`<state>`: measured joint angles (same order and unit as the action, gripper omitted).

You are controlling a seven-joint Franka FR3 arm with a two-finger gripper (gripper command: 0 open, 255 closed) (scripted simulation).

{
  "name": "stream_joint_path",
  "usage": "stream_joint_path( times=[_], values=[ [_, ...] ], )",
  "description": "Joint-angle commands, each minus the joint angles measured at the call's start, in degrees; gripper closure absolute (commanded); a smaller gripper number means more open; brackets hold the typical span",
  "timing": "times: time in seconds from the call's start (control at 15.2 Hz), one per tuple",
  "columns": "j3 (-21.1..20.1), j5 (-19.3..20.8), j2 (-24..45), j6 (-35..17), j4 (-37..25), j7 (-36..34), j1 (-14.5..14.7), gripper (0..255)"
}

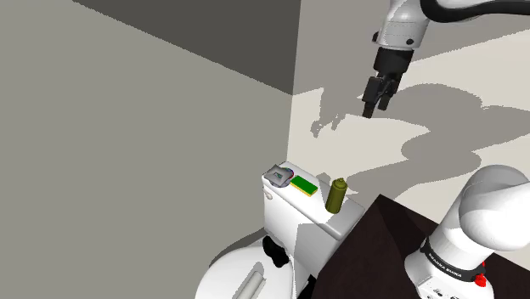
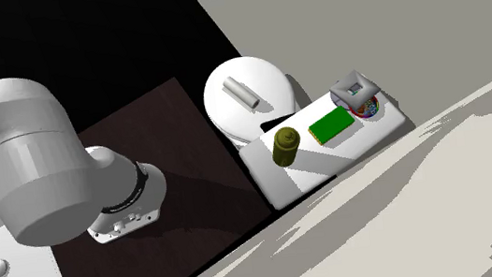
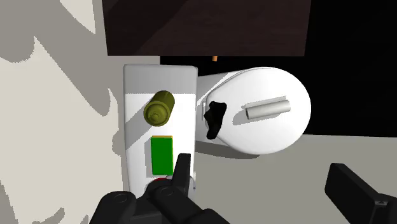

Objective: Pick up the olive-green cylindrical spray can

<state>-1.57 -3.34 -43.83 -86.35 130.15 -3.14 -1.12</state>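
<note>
1. Wrist view: the all-black two-finger tool (image 3: 258,167) hangs with its fingers wide apart, gripping nothing.
2. Below it, a flat green rectangular block (image 3: 161,156) lies on the white toilet tank lid (image 3: 137,83).
3. Beyond the block, the olive-green cylindrical spray can (image 3: 159,109) stands upright on that lid.
</note>
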Motion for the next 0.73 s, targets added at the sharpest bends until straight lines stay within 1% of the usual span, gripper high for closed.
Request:
stream_joint_path(
  times=[0.0,0.33,0.66],
  values=[
    [0.0,0.0,0.0,0.0,0.0,0.0,0.0,0],
    [0.6,2.4,3.4,-7.5,6.4,2.7,-0.4,0],
    [1.3,5.1,8.5,-15.5,11.4,4.9,-1.0,0]
  ],
)
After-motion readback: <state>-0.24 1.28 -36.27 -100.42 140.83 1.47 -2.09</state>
